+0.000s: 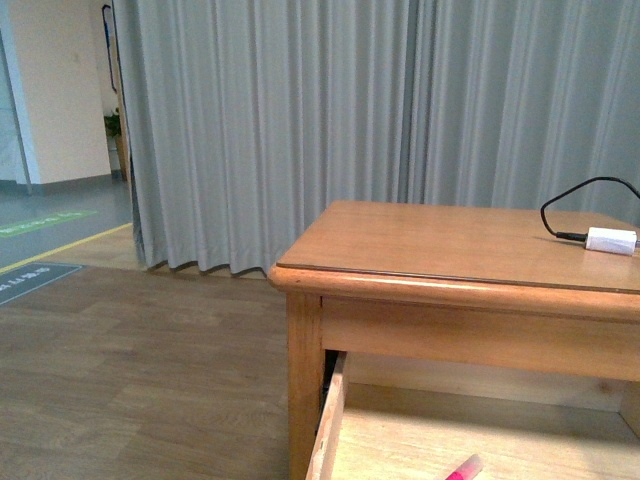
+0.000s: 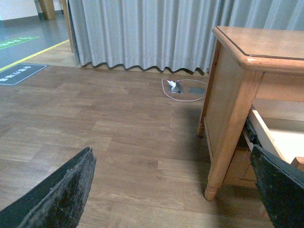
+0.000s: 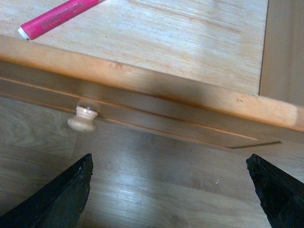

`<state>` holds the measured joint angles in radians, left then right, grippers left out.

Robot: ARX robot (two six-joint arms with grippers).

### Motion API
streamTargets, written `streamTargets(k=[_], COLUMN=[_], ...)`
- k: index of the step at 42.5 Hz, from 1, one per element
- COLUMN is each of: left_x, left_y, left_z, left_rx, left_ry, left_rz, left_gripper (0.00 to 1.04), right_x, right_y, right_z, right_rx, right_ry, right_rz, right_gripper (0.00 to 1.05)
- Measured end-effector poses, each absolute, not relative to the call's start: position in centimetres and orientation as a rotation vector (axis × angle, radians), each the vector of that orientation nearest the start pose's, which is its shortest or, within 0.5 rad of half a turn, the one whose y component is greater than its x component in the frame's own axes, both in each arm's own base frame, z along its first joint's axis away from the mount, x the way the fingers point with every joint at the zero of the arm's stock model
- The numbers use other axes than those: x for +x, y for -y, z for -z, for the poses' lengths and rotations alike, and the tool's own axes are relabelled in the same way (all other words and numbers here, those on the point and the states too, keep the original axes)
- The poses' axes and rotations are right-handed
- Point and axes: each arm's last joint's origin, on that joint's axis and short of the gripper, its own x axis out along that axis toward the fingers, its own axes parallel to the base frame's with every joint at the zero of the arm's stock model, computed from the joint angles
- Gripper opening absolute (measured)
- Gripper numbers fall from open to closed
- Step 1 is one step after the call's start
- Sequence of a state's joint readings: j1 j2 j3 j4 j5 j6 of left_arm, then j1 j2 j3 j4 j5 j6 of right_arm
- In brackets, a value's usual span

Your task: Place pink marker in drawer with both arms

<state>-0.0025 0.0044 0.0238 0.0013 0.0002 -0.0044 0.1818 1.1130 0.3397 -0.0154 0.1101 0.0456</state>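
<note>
Inside drawer (image 3: 166,95): pink marker (image 3: 57,18); white box (image 1: 611,240) on tabletop (image 1: 430,240).

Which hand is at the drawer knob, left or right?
The right hand: the small round wooden knob of the open light-brown wooden drawer lies close before it. The left hand faces wood floor beside the table leg.

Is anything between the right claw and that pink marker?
Only the drawer's front board with its knob: the open claw sits outside it, and the marker lies uncovered inside.
</note>
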Motion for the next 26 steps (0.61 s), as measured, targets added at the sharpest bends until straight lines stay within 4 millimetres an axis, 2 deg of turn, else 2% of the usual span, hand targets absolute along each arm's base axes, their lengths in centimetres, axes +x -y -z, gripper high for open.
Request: streamTargets(k=[26], left_x=[9.6], left_y=[0.0], left_z=[-17.1], left_rx=[-0.004], left_ry=[0.021], left_rz=[0.003], left_gripper=[0.99], right_x=[24.5], right_y=[0.1], right_z=[-10.3], right_rx=[-0.063], right_ry=[-0.538], right_rz=[0.087], right_gripper=[0.96])
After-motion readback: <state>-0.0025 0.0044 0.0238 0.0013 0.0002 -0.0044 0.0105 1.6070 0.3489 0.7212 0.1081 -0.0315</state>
